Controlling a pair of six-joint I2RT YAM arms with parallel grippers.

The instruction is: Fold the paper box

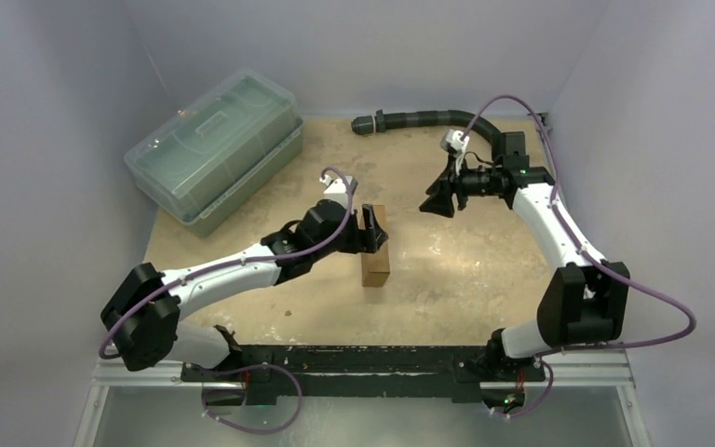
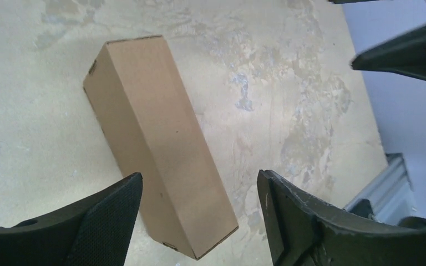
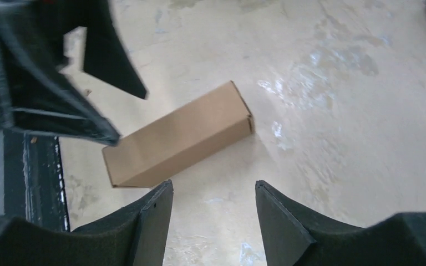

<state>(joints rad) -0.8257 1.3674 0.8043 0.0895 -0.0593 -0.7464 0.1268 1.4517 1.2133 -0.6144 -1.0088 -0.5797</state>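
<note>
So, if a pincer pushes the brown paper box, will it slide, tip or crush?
The paper box lies flat on a long face, so it probably slides rather than tips. Thin closed cardboard: likely light, and a hard squeeze may dent it.

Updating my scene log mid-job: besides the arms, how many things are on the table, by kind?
paper box: 1
lidded plastic bin: 1
black ribbed hose: 1
Total: 3
</note>
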